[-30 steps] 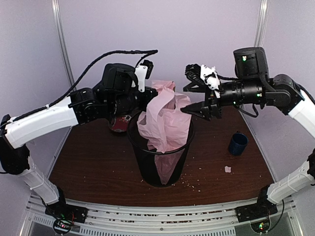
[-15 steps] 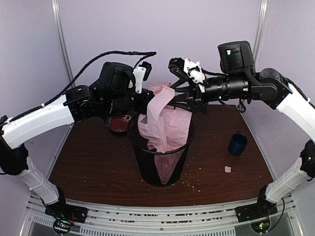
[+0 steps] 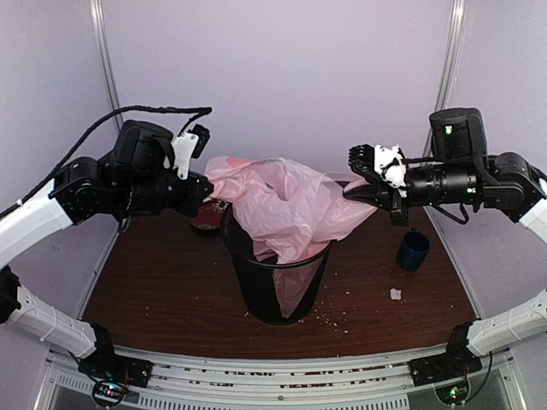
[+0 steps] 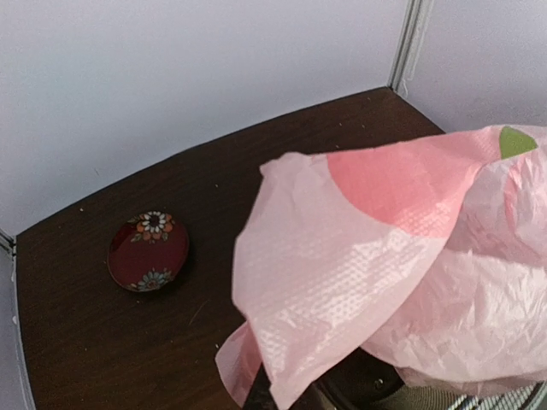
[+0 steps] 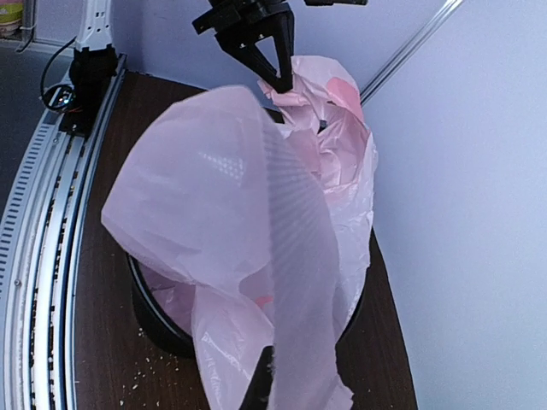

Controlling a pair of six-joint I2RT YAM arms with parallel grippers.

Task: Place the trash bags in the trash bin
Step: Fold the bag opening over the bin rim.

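— How far along is it?
— Partway, I'd say. At nine o'clock from the trash bin (image 3: 278,295), the left gripper (image 3: 203,184) pinches the trash bag (image 3: 282,205). The bag's bottom hangs inside the bin; most of it spreads above the rim, yet to go in. At three o'clock is the right gripper (image 3: 357,178); it's clamped on the bag too.
— And the bag's look?
— Pale pink, crinkly, translucent, stretched wide.

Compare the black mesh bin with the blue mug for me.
The bin is tall, tapered, see-through black wire mesh; the mug is small and solid dark blue. The bin has the pink bag spilling out over its rim; nothing covers the mug. The bin stands mid-table, the mug off to the right. Both stand upright on the brown table.
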